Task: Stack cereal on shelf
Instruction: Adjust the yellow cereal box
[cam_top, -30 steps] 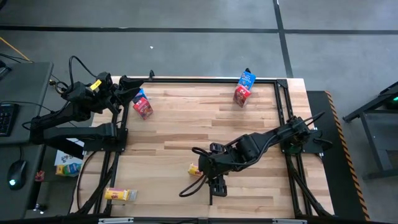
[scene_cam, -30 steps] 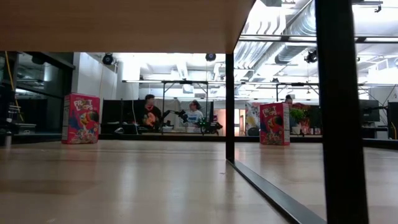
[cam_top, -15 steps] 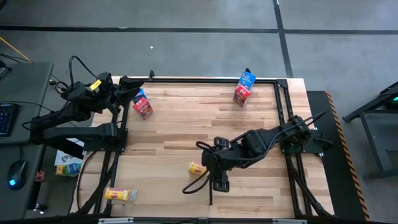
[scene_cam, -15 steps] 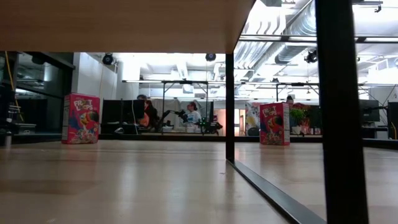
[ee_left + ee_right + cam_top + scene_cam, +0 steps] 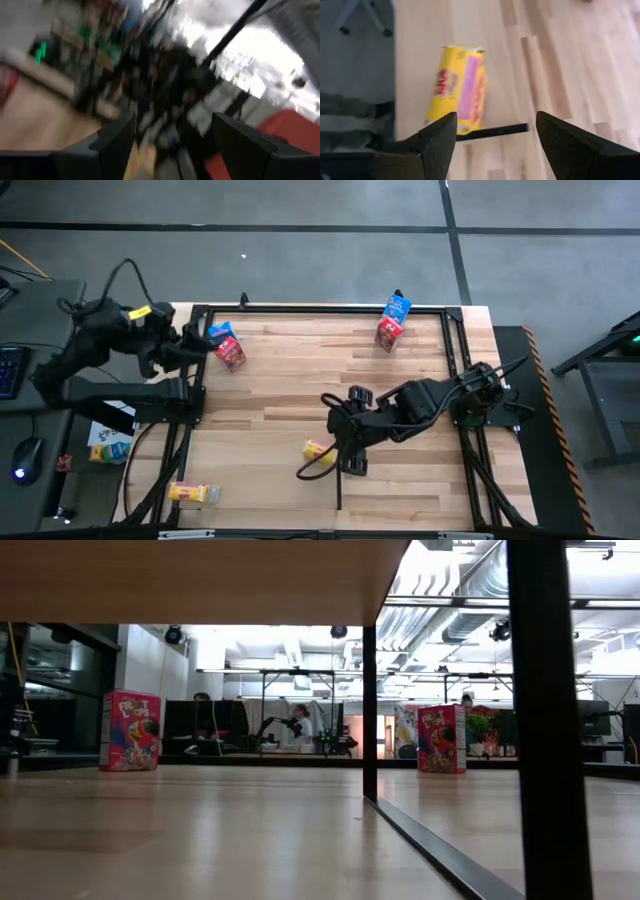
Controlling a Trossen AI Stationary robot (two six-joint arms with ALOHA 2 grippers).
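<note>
A yellow cereal carton [image 5: 318,449] [image 5: 457,87] lies flat on the wooden table beside a black strip [image 5: 492,131]. My right gripper [image 5: 340,438] [image 5: 495,145] hovers open just right of it and above it, touching nothing. A red carton [image 5: 232,355] and a blue one [image 5: 222,332] stand at the far left. My left gripper [image 5: 196,343] [image 5: 172,150] is open beside them, pointing level. Another red [image 5: 388,332] and blue [image 5: 397,307] pair stands at the far right. A second yellow carton [image 5: 193,493] lies at the near left.
A black frame [image 5: 320,308] runs around the table's edges. In the low view a black post [image 5: 369,710] carries a wooden shelf board [image 5: 200,580] overhead. Both red cartons [image 5: 130,730] [image 5: 441,738] stand upright. Bare wood lies between the two arms.
My right gripper has risen and drawn back toward the table's right and far side, away from the yellow carton, which stays lying where it was. My left arm has moved sideways and its gripper has tipped up to level and rolled, staying beside the red and blue cartons.
</note>
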